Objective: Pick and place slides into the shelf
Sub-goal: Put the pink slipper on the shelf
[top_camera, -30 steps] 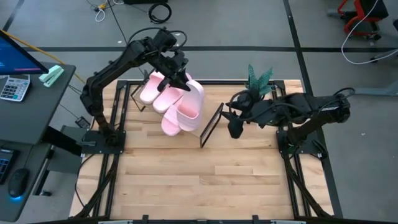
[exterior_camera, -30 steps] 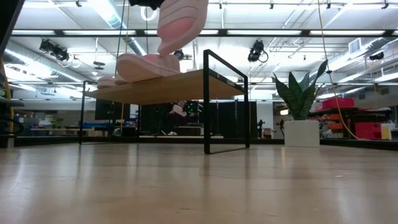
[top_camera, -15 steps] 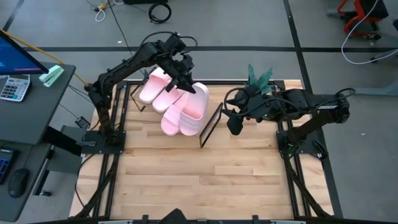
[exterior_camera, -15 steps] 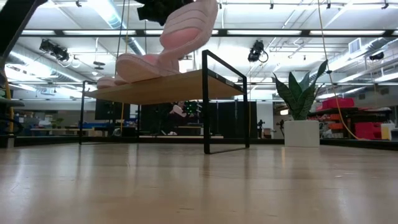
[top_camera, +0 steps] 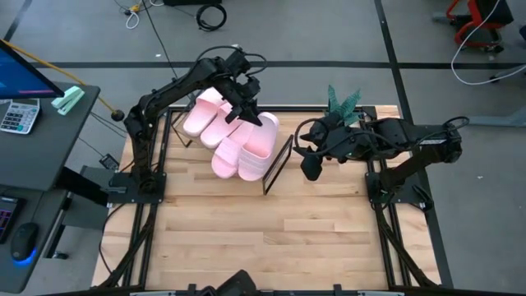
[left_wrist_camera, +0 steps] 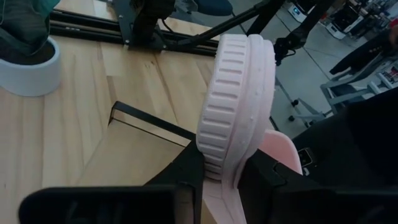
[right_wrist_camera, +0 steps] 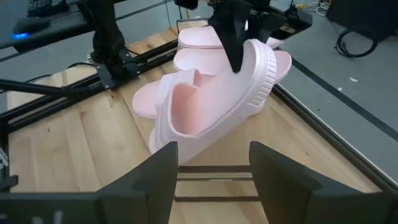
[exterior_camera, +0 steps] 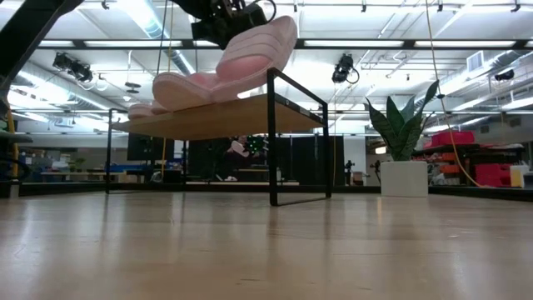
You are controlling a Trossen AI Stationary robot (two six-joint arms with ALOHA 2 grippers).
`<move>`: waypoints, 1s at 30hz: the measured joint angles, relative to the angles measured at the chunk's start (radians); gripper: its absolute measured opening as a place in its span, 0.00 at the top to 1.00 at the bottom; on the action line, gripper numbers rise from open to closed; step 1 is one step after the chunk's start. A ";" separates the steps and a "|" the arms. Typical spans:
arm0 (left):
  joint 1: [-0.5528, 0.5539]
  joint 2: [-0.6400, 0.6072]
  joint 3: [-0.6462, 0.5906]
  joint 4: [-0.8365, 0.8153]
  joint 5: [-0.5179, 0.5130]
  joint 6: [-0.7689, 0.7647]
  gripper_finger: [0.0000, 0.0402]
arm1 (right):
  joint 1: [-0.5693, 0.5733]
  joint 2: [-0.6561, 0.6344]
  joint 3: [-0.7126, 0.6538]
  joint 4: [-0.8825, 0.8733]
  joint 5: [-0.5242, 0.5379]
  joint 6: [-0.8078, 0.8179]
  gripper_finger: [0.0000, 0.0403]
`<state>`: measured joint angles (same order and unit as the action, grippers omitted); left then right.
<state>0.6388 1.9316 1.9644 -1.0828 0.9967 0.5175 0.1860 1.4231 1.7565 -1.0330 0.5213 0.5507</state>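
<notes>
Left gripper (top_camera: 247, 109) grips the fourth slide (top_camera: 257, 145) by its sole rim, tilted over the shelf's (exterior_camera: 250, 112) right end. Foam: light, probably compressible. Right gripper (top_camera: 310, 161) waits unclenched, empty.

Ceiling strip lights (exterior_camera: 150, 18) are glowing overhead, a potted plant (exterior_camera: 401, 142) is standing in its white planter, and cables (top_camera: 209, 12) are lying across the grey floor (top_camera: 74, 33) beyond the tabletop (top_camera: 271, 222).
</notes>
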 joint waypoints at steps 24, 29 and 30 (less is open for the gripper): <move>0.003 0.000 -0.001 -0.098 -0.155 0.048 0.81 | 0.000 0.000 0.000 -0.019 0.001 0.007 0.51; -0.013 0.014 -0.002 -0.089 -0.162 0.045 0.81 | 0.000 0.000 0.000 -0.019 0.001 0.007 0.51; -0.016 0.021 -0.007 -0.080 -0.165 0.045 0.80 | 0.000 0.000 0.000 -0.019 0.001 0.007 0.51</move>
<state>0.6228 1.9523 1.9577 -1.1632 0.8322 0.5622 0.1860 1.4231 1.7565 -1.0522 0.5224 0.5579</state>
